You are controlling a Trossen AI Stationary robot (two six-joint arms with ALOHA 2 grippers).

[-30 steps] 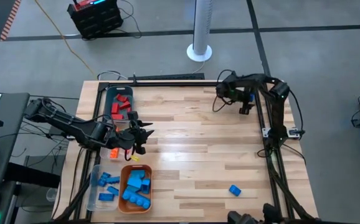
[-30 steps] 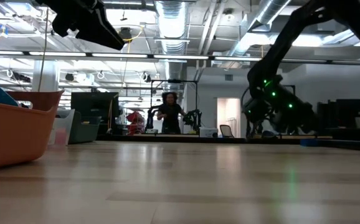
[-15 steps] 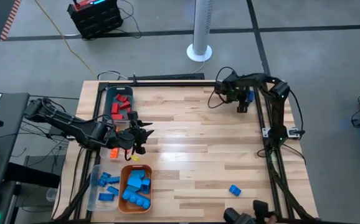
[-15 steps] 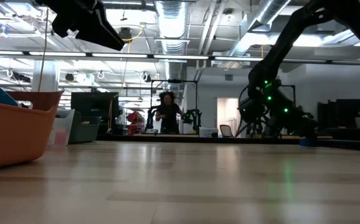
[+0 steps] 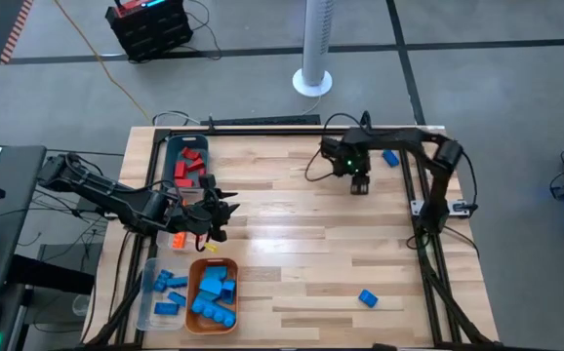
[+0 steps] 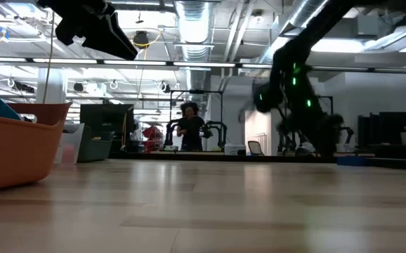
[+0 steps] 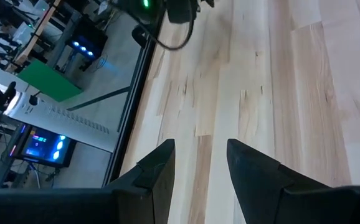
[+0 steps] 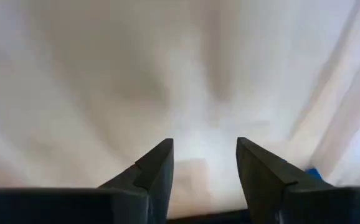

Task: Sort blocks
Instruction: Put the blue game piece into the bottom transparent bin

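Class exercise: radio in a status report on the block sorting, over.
Left gripper open, empty, beside orange tray. Right gripper open, empty, over far table. Loose blue blocks at far edge and near edge. Nothing in the way.

Both arms are dark, nearly black, built of slim links with bulkier joint housings. The left arm (image 5: 97, 190) ends in a spiky-looking wrist cluster, and the left hand (image 7: 198, 171) shows two matte black fingers (image 7: 158, 171), wedge-shaped with flat inner faces. The right arm (image 5: 428, 161) carries a small green light near its wrist and a looping black cable beside it; green lights also glow on it in the low view. The right hand (image 8: 203, 168) has the same dark tapered fingers (image 8: 261, 171).
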